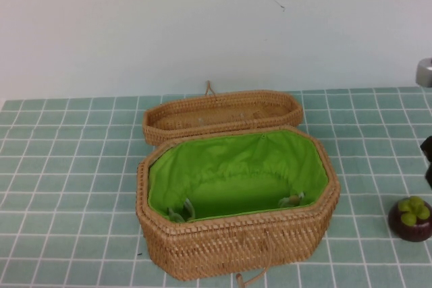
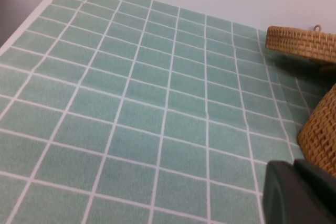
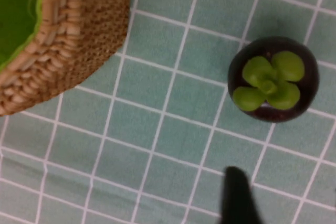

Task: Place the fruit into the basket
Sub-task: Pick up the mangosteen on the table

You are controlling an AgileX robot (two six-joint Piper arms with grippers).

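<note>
The fruit (image 1: 411, 218) is a small dark maroon ball with a light green lobed cap. It sits upright on the tiled cloth, right of the basket and apart from it. It also shows in the right wrist view (image 3: 273, 79). The basket (image 1: 236, 244) is tan wicker with green lining and stands open in the middle, its lid (image 1: 223, 114) laid back behind it. My right gripper (image 1: 427, 163) hangs at the right edge, above and just behind the fruit, open and empty; one dark finger (image 3: 236, 195) shows. My left gripper (image 2: 302, 192) is shut and empty, left of the basket.
A green tiled cloth (image 1: 67, 187) covers the table. The basket's wicker wall (image 2: 321, 132) and its lid (image 2: 299, 40) lie close to my left gripper. A grey round part of my right gripper shows at the far right edge. A white wall stands behind.
</note>
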